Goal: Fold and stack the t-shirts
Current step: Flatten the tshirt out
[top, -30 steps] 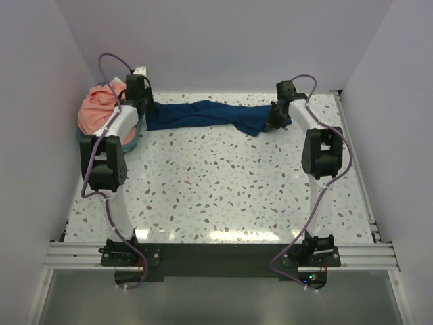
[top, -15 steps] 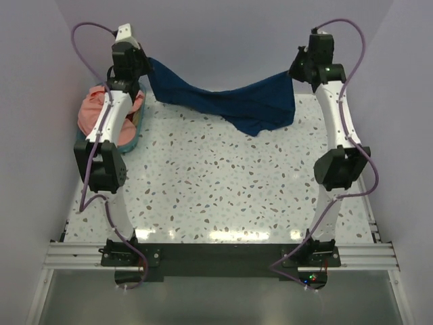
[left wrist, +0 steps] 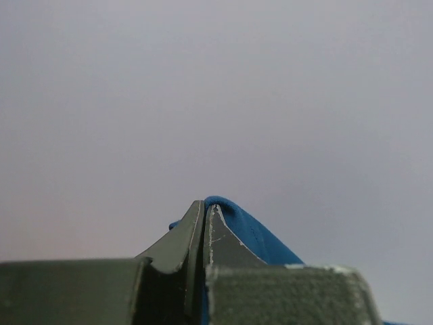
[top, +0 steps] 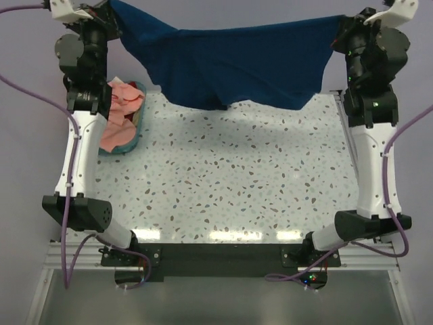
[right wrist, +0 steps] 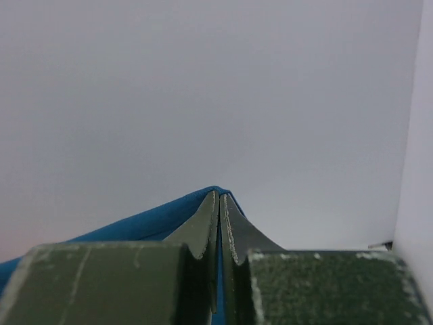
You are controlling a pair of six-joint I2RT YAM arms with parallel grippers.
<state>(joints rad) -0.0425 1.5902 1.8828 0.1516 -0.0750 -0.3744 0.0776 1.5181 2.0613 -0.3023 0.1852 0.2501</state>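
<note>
1. Two ends of the navy blue cloth t-shirt (top: 230, 68) are held high between the left gripper (top: 107, 7) and right gripper (top: 342, 24). I'd lower both evenly onto the speckled table (top: 230, 183) so it lands flat. The salmon-pink cloth t-shirt (top: 116, 112) sits in the round teal basket (top: 132, 143).
2. Left wrist: jaws pinched together on blue fabric.
3. Right wrist: same deal, clamped tight on the shirt's edge.

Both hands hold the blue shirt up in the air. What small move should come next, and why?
Probably lower both hands together toward the table, keeping them apart, so the navy t-shirt lands flat. The left hand and the right hand are each shut on an edge of it, and it hangs spread between them above the table, its middle sagging.
</note>
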